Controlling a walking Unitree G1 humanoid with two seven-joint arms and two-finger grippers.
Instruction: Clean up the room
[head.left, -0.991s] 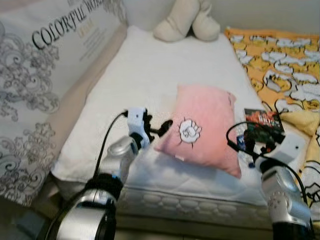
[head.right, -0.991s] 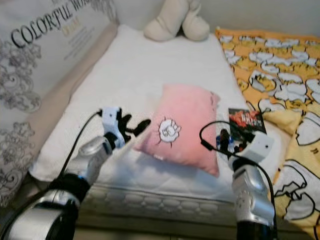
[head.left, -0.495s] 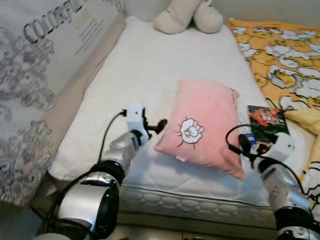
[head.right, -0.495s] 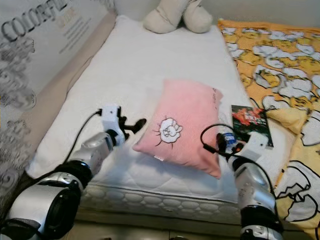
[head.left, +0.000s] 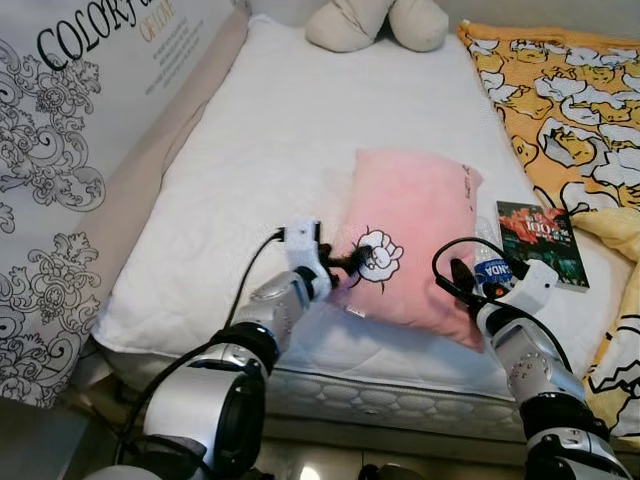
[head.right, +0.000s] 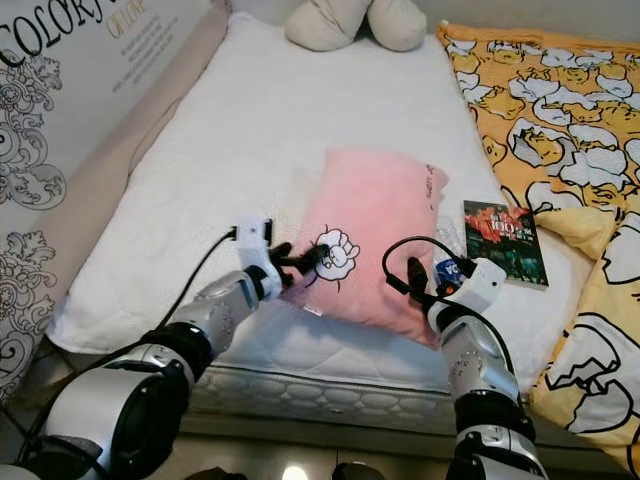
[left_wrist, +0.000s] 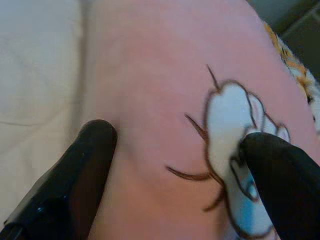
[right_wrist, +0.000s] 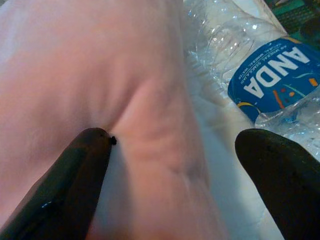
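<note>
A pink pillow (head.left: 410, 215) with a white cartoon patch lies on the white mattress (head.left: 250, 170). My left gripper (head.left: 352, 263) is open at the pillow's near left edge. In the left wrist view the pillow (left_wrist: 160, 100) sits between the two black fingers (left_wrist: 92, 155), which touch the fabric. My right gripper (head.left: 468, 282) is open at the pillow's near right corner. Its wrist view has the pillow's corner (right_wrist: 115, 85) between the fingers (right_wrist: 82, 170) and a clear plastic bottle (right_wrist: 260, 75) with a blue label just beyond.
A dark book (head.left: 540, 230) lies on the mattress right of the pillow. A yellow patterned blanket (head.left: 570, 90) covers the right side. A beige plush toy (head.left: 375, 22) sits at the far end. A printed panel (head.left: 70, 120) runs along the left.
The camera has shifted a little. My left gripper moved right onto the pillow's edge. My right gripper moved in to the pillow's near right corner.
</note>
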